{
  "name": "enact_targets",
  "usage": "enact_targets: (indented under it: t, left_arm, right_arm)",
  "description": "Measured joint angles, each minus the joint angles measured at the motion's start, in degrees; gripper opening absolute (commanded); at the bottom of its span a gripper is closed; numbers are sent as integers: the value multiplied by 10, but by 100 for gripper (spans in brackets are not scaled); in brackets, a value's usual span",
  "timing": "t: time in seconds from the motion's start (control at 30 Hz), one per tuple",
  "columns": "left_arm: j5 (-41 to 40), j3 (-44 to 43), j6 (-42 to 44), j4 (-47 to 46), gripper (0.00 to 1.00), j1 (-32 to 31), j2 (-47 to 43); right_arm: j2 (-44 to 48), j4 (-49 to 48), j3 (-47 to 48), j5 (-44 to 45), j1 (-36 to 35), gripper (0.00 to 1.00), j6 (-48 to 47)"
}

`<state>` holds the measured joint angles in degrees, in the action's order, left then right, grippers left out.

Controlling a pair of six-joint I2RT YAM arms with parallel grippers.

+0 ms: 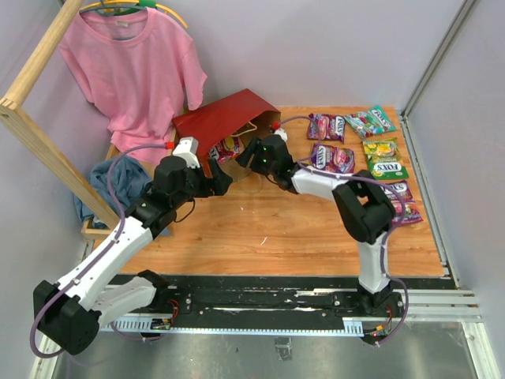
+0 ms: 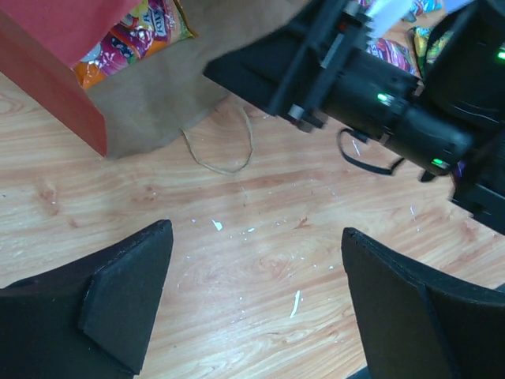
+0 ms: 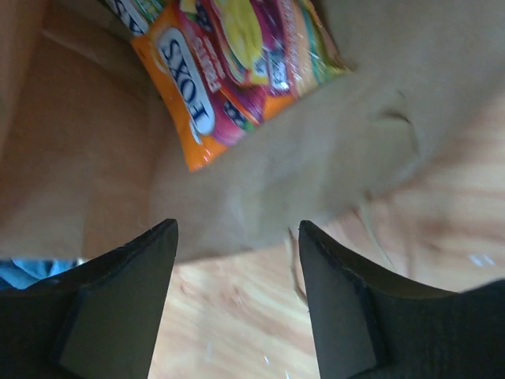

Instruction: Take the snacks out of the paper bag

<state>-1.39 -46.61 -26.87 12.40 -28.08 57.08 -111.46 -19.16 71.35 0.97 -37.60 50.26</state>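
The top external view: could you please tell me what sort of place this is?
Probably a robotics lab test cell rather than a home: a wooden table boxed in by grey panels on aluminium framing, left arm and right arm bolted to a rail, and staged props, a pink T-shirt and candy packets.

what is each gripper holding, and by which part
Nothing. Both are open: left gripper over the wooden table, right gripper at the mouth of the dark red paper bag, short of the orange Fox's packet inside.
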Motion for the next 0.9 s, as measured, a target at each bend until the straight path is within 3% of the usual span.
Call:
enact_targets:
  t: [0.2, 0.4, 0.83, 0.9]
  left_arm:
    - [7, 0, -2, -2, 91, 10, -19]
    - [15, 6, -2, -5, 91, 16, -25]
    - [17, 20, -2, -7, 91, 22, -54]
    - [17, 23, -2, -7, 91, 22, -58]
  right_arm:
    - [-122, -15, 131, -11, 0, 66, 43]
    - [-190, 35, 209, 2, 0, 67, 96]
    - [-287, 89, 336, 44, -4, 53, 174]
    - [-298, 96, 354, 52, -4, 47, 181]
